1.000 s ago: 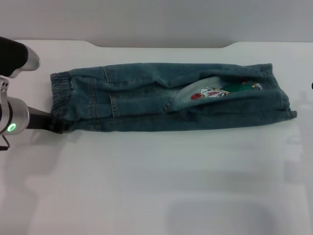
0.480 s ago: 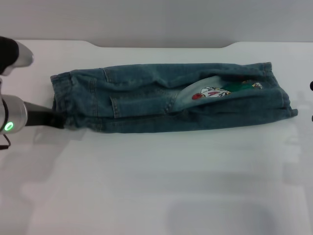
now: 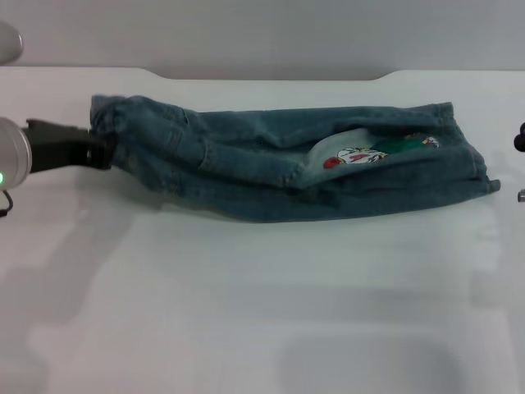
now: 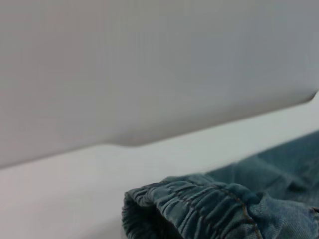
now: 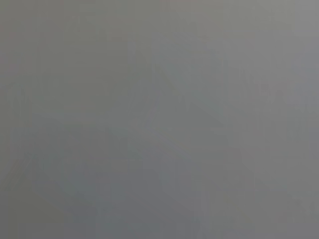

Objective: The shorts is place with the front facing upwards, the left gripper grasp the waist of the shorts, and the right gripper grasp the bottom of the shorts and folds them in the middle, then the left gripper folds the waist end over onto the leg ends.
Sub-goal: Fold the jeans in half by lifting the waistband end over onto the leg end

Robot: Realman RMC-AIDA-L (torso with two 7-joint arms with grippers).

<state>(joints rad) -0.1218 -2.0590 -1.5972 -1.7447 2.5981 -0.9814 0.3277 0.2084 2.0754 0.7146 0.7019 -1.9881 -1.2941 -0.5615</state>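
One black two-fingered left pincer (image 3: 100, 151) pinches the puckered elastic denim waist (image 3: 111, 123), lifting it off the white bench (image 3: 246, 312); beyond it the soft, limp blue shorts (image 3: 287, 168) sag, best carried by that thick band.

One pair of denim shorts (image 3: 271, 168) lies on one white table (image 3: 246, 304), folded lengthwise into a single long band. It has one gathered waist (image 4: 199, 209), bunched right at the fingers of the left gripper (image 3: 100, 152), and two leg ends (image 3: 467, 156) stacked together at the far end from those fingers. One cartoon patch (image 3: 354, 154) shows on the denim. Two grippers are in view: the left gripper, and the right gripper (image 3: 520, 141), of which one dark tip shows just beyond the leg ends.
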